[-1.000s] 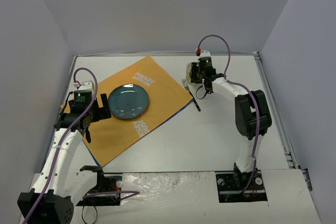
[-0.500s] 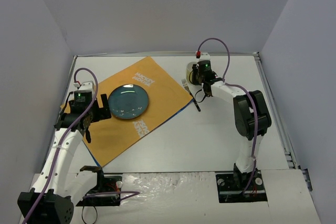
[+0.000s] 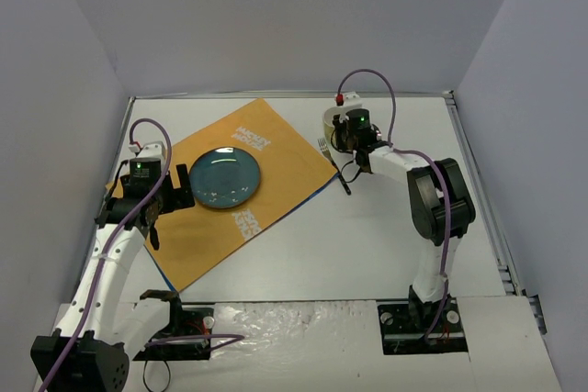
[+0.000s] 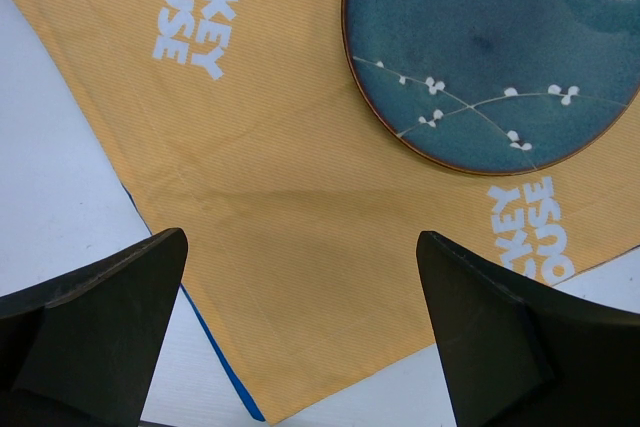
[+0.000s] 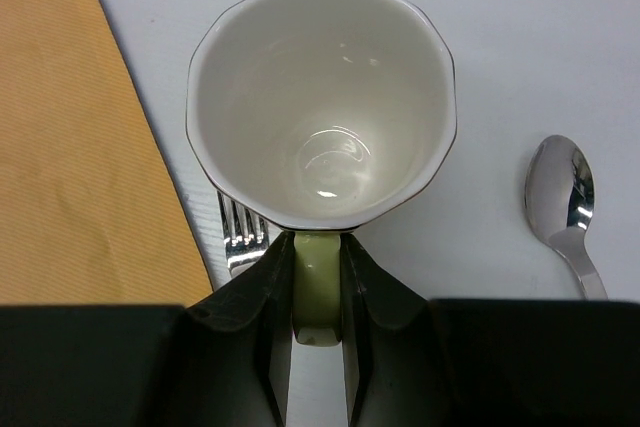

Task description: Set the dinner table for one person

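Observation:
The white dinner table [image 3: 386,227] carries an orange placemat [image 3: 276,158] with a blue plate [image 3: 225,177] on it. My right gripper [image 5: 318,292] is shut on the pale green handle of a white cup [image 5: 320,97], upright and empty, just off the placemat's right corner [image 3: 333,121]. A fork [image 5: 238,237] lies partly under the cup, and its dark handle shows in the top view [image 3: 338,172]. A spoon [image 5: 562,197] lies to the cup's right. My left gripper [image 4: 300,247] is open and empty over the placemat [image 4: 300,177], near the plate [image 4: 480,47].
Grey walls close in the table on three sides. The placemat lies skewed, with a blue edge [image 4: 215,347] at its near corner. White table surface [image 4: 60,197] shows beside it. Both arm bases sit at the near edge.
My right gripper has shifted slightly left with the cup in it. The left arm, plate and placemat have not moved.

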`<state>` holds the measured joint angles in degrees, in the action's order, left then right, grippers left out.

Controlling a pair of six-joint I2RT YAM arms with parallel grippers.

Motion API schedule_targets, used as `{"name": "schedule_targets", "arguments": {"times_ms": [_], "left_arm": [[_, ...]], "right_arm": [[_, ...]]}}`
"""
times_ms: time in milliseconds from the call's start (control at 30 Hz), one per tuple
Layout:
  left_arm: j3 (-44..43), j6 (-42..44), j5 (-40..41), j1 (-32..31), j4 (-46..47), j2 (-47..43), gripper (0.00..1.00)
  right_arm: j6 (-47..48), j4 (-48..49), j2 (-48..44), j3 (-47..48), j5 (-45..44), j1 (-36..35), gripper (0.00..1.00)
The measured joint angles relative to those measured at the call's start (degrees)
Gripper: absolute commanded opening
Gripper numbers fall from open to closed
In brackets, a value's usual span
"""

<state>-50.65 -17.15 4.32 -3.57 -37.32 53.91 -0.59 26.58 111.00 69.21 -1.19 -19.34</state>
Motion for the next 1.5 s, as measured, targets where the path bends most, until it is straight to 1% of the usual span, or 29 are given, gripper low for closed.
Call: {"name": "schedule_targets", "arguments": {"times_ms": [233,367,533,633,833,1200,1333,1500], "left_arm": [[0.0,0.0,0.0,0.0,0.0,0.0,0.97],[0.0,0.0,0.1,0.0,0.0,0.0,0.97],[0.0,0.0,0.2,0.0,0.0,-0.1,0.97],[0.0,0.0,0.3,0.0,0.0,-0.2,0.97],[0.0,0.0,0.5,0.0,0.1,-0.3,0.97],[0.0,0.0,0.7,0.2,0.3,-0.4,0.97],[0.0,0.1,0.7,0.3,0.3,-0.4,0.97],[0.0,0.1,0.7,0.4,0.3,-0.4,0.97]], "right_arm": [[5.0,-0.2,0.0,1.0,6.2,0.4,0.0],[5.4,-1.0,0.0,5.1,9.3,0.6,0.0],[5.4,0.6,0.0,10.5,11.9,0.4,0.0],[5.5,0.3,1.3,14.6,13.9,0.1,0.0],[6.4,-1.1,7.9,24.4,19.5,-1.5,0.0],[7.2,-7.4,20.0,38.0,28.8,-4.7,0.0],[7.3,-7.7,23.6,42.1,30.1,-5.8,0.0],[7.4,-7.9,26.4,44.4,30.2,-6.8,0.0]]}}
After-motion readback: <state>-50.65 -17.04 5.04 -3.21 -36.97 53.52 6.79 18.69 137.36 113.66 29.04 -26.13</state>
